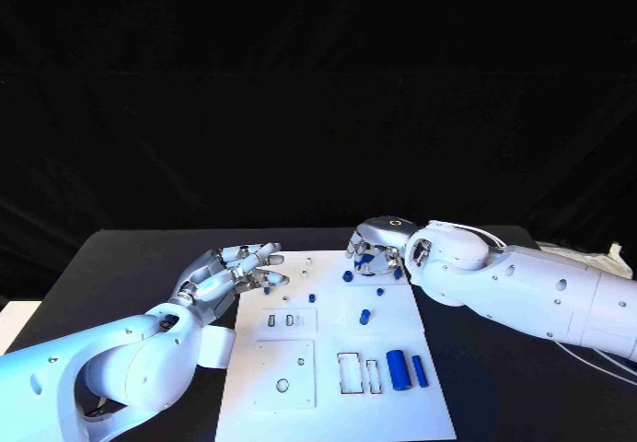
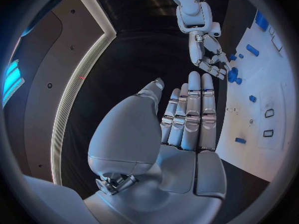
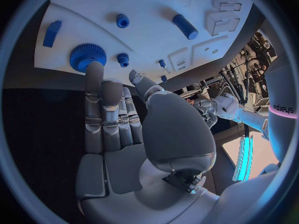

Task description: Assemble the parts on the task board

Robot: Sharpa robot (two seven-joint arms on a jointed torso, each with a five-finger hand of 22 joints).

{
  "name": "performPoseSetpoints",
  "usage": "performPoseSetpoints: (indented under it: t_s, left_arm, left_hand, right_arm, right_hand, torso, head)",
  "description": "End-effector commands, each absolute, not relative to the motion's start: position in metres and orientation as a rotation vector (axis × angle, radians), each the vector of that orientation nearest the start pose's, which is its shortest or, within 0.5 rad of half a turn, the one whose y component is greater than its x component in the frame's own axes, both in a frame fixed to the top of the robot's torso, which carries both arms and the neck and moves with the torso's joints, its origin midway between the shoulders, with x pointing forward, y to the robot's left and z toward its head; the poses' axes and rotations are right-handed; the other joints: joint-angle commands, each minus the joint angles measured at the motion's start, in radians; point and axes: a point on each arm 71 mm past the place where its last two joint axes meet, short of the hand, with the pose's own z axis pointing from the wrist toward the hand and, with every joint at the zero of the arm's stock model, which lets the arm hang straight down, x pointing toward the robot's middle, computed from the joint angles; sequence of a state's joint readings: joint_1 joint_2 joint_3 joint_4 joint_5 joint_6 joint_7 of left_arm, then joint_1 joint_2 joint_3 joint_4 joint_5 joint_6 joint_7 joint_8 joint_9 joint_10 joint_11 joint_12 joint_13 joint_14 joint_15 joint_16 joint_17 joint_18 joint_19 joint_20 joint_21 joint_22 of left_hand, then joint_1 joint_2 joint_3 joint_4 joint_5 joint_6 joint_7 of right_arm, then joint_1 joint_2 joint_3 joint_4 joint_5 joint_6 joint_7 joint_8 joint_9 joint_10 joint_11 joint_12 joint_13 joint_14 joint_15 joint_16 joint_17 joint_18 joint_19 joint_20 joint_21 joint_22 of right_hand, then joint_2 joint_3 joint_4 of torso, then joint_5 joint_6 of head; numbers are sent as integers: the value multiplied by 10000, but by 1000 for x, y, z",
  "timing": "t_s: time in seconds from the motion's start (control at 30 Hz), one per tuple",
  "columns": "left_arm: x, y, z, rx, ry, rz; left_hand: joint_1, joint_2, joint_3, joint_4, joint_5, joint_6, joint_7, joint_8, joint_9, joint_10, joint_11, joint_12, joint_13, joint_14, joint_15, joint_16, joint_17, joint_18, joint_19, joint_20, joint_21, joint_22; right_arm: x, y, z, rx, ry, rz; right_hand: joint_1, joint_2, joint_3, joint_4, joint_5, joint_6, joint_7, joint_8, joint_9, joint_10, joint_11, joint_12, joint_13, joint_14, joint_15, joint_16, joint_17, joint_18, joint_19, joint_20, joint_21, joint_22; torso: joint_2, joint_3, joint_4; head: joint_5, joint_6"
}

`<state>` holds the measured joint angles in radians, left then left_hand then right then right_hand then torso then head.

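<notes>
The white task board (image 1: pixel 332 387) lies in the middle of the black table with blue parts on it. My right hand (image 1: pixel 376 253) hovers over its far edge with its fingers stretched out side by side; one fingertip (image 3: pixel 94 72) touches a blue gear (image 3: pixel 87 56) and nothing is gripped. A small blue toothed piece (image 3: pixel 123 59) stands beside the gear. My left hand (image 1: pixel 239 272) is at the board's far left corner, with straight fingers (image 2: pixel 190 109) and nothing in it.
Two long blue cylinders (image 1: pixel 396 366) (image 1: pixel 420 370) lie near the board's front right beside rectangular slots (image 1: pixel 351 373). Shorter blue pegs (image 1: pixel 365 317) (image 1: pixel 312 297) stand mid-board. A white cable (image 1: pixel 591 253) lies at the table's right edge.
</notes>
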<state>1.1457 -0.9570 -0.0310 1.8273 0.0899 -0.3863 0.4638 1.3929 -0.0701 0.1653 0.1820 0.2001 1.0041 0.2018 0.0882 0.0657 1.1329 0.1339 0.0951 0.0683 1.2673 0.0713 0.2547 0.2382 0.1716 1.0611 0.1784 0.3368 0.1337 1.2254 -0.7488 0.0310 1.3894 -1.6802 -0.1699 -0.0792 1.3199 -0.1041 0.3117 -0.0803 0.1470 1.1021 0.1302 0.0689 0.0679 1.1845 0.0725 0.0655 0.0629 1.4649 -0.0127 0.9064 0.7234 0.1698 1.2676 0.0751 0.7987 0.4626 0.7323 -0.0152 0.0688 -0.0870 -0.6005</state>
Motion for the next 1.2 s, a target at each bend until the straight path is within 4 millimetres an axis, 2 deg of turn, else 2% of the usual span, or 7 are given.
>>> performPoseSetpoints:
  t_s: [0.03,0.1,0.43,0.77,1.2]
  left_arm:
    - [420,181,-170,-12178,14122,-17191]
    - [420,182,-170,-12183,14121,-17176]
    - [420,182,-170,-12203,14158,-17155]
    - [420,182,-170,-12249,14199,-17065]
    - [420,183,-170,-12285,14228,-16988]
  left_hand:
    - [-107,-26,-42,-19,-42,-42,48,-47,-8,-28,56,-66,-15,-87,16,-45,18,88,-51,7,-61,-11]
    - [-107,-26,-42,-19,-42,-42,48,-47,-8,-28,56,-66,-15,-87,16,-45,18,88,-51,7,-61,-11]
    - [-118,-25,-50,-21,-43,-55,58,-61,-8,-44,65,-79,-16,-87,21,-49,34,90,-55,12,-66,-16]
    - [-115,-21,-51,-31,-41,-72,65,-76,-9,-61,71,-92,-17,-85,23,-51,49,92,-55,16,-69,-20]
    - [-108,-17,-50,-41,-40,-84,70,-86,-9,-72,74,-101,-18,-81,24,-52,61,94,-53,19,-69,-22]
  right_arm:
    - [521,-185,-164,-4554,16657,4223]
    - [521,-184,-165,-4626,16668,4225]
    - [522,-180,-166,-4796,16731,4221]
    - [524,-178,-168,-4895,16869,4201]
    - [526,-176,-173,-5032,17196,4137]
  right_hand:
    - [39,-117,77,178,-37,-70,0,-44,19,-106,43,-30,-4,461,58,782,793,-101,136,9,768,875]
    - [108,-207,170,340,-38,-70,4,-41,23,-108,37,-28,-4,409,75,1279,1263,-153,132,25,1296,1435]
    - [218,-274,345,607,-21,-67,18,-41,27,-112,57,-30,-5,451,71,2295,2326,-319,335,58,2407,2764]
    - [330,-245,554,785,-18,1,9,-30,40,-13,49,-24,-1,477,71,2918,2975,-429,489,73,3116,3634]
    - [394,-193,778,953,-82,161,-12,-8,65,150,14,-19,2,493,52,3374,3436,-520,624,71,3686,4343]
  torso:
    - [126,-2,72]
    - [153,-1,81]
    - [254,1,128]
    - [297,1,168]
    - [353,-8,168]
  head:
    - [-16,25]
    - [-25,35]
    - [-72,82]
    - [-68,92]
    - [-39,51]
